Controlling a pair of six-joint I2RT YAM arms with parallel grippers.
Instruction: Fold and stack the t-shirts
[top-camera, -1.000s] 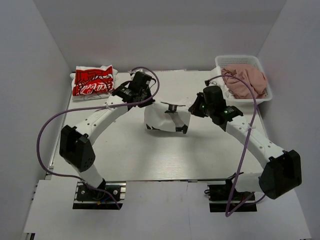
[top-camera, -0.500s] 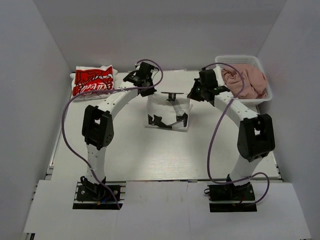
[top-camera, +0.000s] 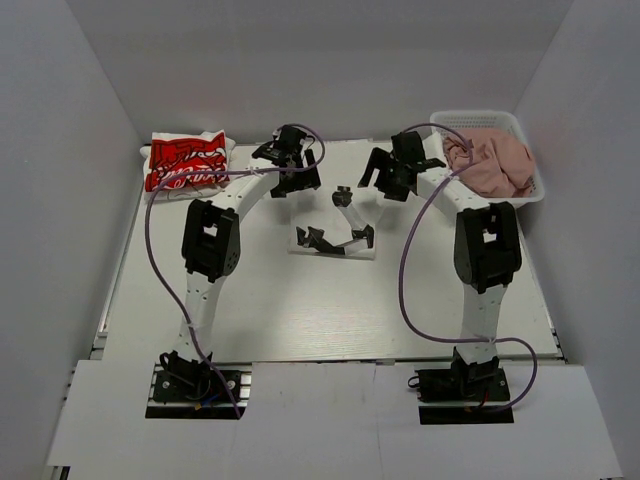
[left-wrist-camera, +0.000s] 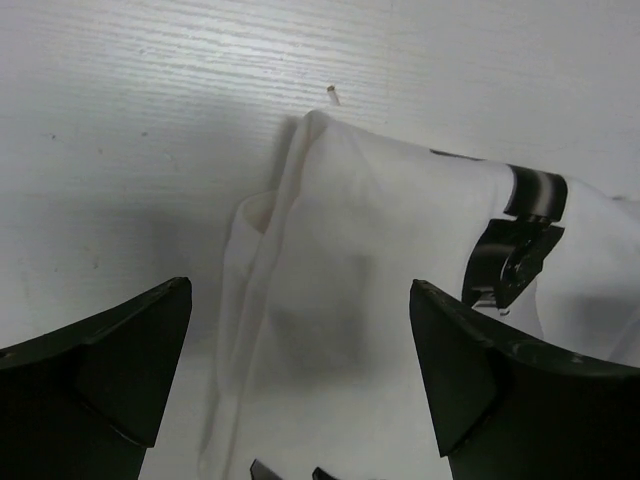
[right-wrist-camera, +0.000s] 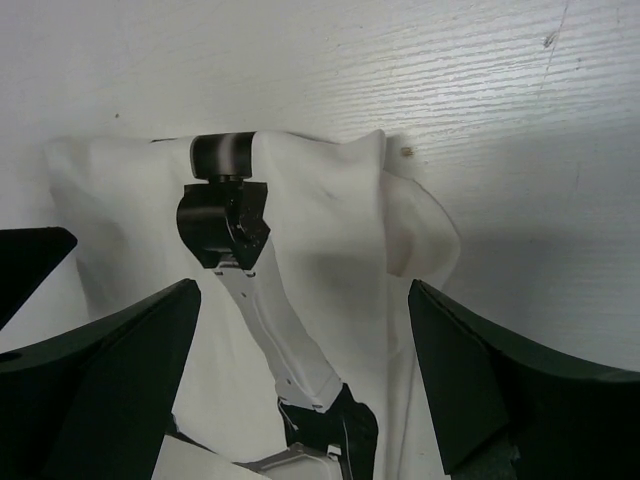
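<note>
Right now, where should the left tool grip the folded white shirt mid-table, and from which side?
Take the white shirt at its layered left edge, from above: the open left tool hangs astride that edge, and the folds rise in a ridge there.

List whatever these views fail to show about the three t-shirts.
- White t-shirt: its black print is too small to read in the top view. Both wrist views show only part of it, cut off by the fold and the frame edge.
- Pink t-shirt: bunched in the basket and seen in the top view only. Whatever lies under it is hidden.
- Red-logo t-shirt: seen in the top view only, too small to count its layers.
</note>
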